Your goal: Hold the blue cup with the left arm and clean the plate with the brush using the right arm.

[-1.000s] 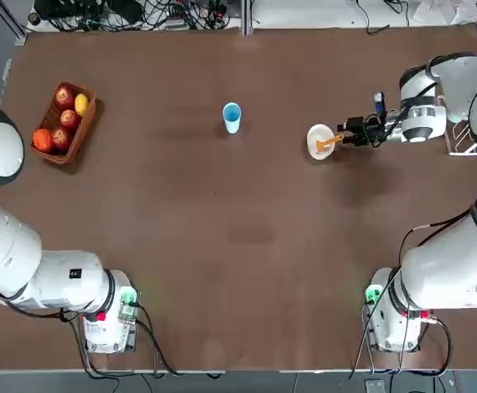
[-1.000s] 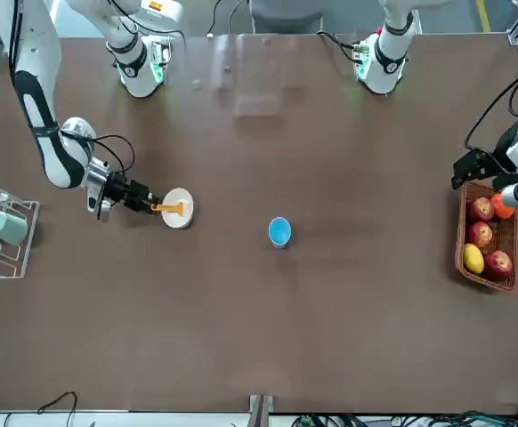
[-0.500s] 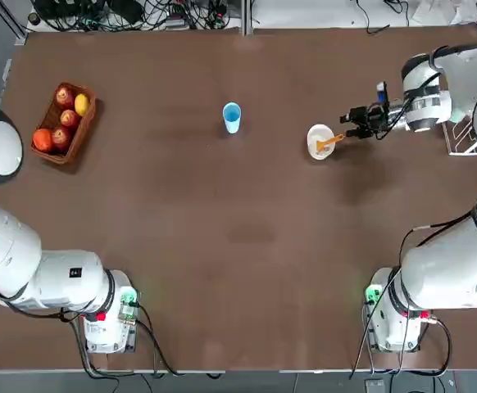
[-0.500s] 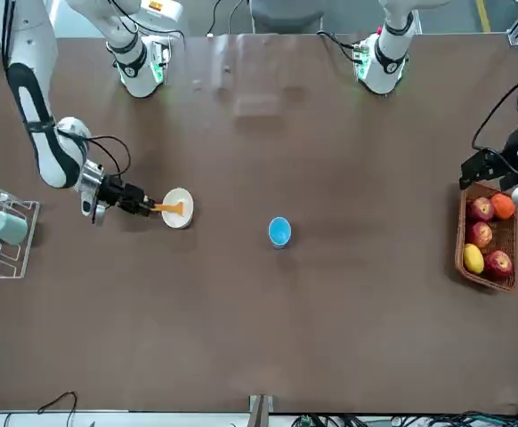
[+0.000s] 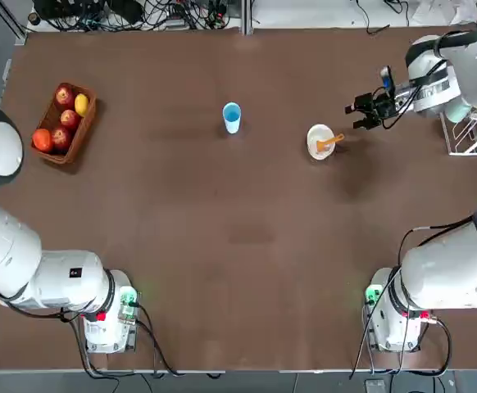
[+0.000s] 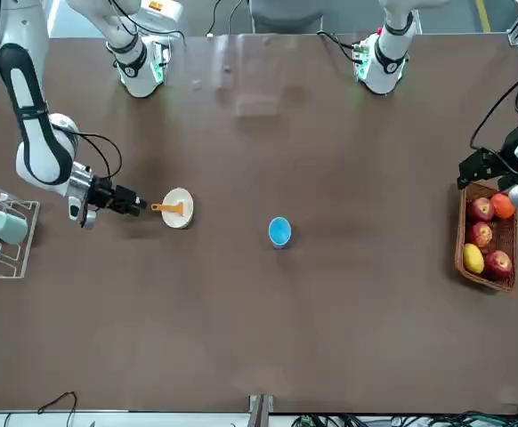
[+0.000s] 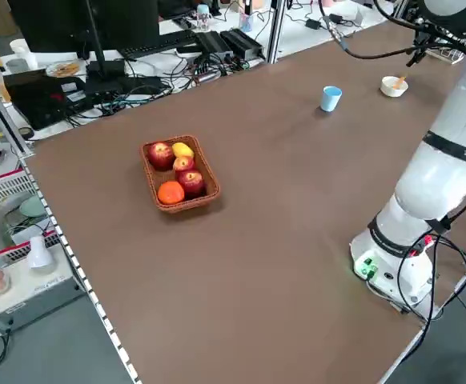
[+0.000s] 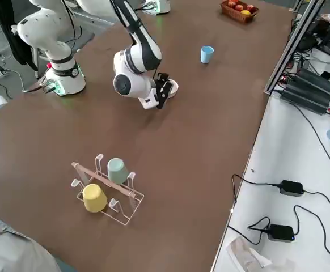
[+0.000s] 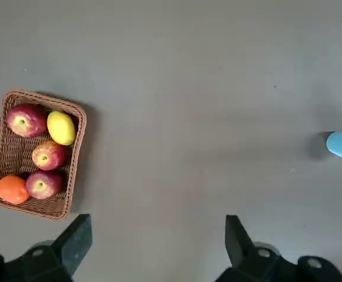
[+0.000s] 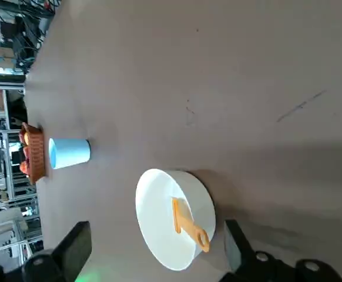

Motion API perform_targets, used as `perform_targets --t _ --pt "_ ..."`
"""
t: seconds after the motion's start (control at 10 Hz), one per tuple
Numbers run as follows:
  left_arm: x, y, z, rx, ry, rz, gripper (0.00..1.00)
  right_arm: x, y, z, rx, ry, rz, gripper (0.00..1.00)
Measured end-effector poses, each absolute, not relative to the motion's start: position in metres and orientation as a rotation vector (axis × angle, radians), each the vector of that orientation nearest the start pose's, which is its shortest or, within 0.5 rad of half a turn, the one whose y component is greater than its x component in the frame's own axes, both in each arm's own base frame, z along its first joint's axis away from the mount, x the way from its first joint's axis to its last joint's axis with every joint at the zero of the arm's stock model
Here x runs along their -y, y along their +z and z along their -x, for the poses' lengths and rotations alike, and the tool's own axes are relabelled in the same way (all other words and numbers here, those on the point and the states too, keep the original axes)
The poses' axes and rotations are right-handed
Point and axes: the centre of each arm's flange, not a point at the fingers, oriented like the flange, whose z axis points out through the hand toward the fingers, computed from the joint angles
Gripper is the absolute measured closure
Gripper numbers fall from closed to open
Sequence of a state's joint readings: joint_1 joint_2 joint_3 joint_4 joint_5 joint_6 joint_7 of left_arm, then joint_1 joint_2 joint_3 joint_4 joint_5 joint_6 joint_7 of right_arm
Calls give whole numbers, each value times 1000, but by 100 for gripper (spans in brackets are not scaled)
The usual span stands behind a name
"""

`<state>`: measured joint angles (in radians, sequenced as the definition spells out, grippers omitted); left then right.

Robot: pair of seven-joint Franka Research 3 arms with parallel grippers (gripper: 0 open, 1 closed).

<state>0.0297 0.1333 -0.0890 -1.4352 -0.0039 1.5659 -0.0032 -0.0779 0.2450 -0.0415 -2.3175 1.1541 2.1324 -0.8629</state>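
The blue cup [image 5: 232, 117] stands upright alone at the table's far middle. To its right sits the plate [image 5: 320, 142] with the orange-handled brush [image 5: 329, 143] lying across it, handle over the rim. My right gripper [image 5: 356, 111] hovers just beyond the plate's right side, open and clear of the brush; its wrist view shows the spread fingers [image 10: 72, 249] with the plate [image 10: 159, 211] and the brush [image 10: 188, 226] beyond them. My left gripper [image 6: 474, 166] hangs open above the near end of the fruit basket [image 6: 485, 236], far from the cup [image 6: 279, 231].
A wicker basket [image 5: 63, 121] of apples, an orange and a lemon sits at the far left. A wire rack [image 8: 105, 187] with a teal and a yellow cup stands at the right edge, behind the right arm. Cables run along the far edge.
The right gripper has let go of the brush handle and drawn back from the plate to the right and farther away. The brush stays on the plate. The left gripper has barely moved.
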Motion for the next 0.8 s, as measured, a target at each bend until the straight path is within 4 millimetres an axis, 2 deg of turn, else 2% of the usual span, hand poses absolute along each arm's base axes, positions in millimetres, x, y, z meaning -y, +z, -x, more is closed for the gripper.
perform_targets --t 0.8 --pt "29 630 -592 -79 -43 3156 0 33 280 -534 -141 37 2468 0"
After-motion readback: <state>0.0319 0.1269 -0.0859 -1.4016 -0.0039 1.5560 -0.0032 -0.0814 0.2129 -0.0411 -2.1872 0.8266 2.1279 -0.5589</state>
